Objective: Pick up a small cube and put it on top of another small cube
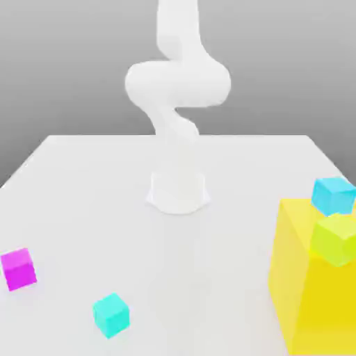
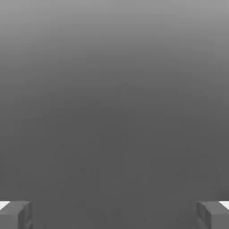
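Observation:
The small magenta cube (image 1: 18,269) rests on the white table (image 1: 83,195) at the exterior view's left, near the front. A small cyan cube (image 1: 111,314) lies to its right, closer to the front edge. My gripper (image 2: 114,214) is open in the hand view. Its two grey fingertips (image 2: 18,214) stand far apart with nothing between them, and plain grey background lies beyond. The white arm (image 1: 177,83) rises from its base (image 1: 178,191) at the table's middle and leaves the exterior view at the top.
A big yellow block (image 1: 306,299) stands at the exterior view's front right. A second cyan cube (image 1: 334,195) and a yellow-green cube (image 1: 336,238) sit at its upper part.

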Robot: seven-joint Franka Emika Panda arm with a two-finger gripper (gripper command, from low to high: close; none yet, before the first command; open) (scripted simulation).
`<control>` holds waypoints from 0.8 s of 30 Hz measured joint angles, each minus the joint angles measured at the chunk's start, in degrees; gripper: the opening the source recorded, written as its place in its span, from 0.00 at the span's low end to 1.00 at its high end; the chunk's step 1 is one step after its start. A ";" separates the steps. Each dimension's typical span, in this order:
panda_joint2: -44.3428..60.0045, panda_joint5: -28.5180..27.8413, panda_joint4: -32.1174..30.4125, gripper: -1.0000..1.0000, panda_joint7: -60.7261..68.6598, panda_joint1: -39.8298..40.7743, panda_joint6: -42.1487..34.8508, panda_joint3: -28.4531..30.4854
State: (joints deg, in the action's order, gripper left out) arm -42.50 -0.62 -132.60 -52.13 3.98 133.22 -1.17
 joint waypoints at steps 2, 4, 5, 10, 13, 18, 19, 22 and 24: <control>2.83 -0.56 -0.69 0.50 -5.35 3.32 1.22 -0.96; 4.85 -1.00 -1.18 0.50 -9.19 5.63 2.08 -1.59; 6.52 -1.39 -1.59 0.50 -12.40 7.52 2.80 -2.09; 13.53 -3.19 -3.28 0.50 -25.89 15.07 5.77 -3.85; 17.56 -4.38 -4.25 0.50 -33.72 18.99 7.46 -4.45; 24.26 -6.26 -5.84 0.50 -46.67 25.10 10.26 -4.93; 25.60 -6.61 -6.16 0.50 -49.25 26.19 10.82 -4.90; 29.60 -7.60 -7.12 0.50 -56.92 29.18 12.50 -4.46; 32.26 -8.10 -7.77 0.50 -61.92 30.90 13.63 -3.91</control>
State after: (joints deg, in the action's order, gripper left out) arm -10.24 -8.72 -140.36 -114.05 34.88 146.85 -5.08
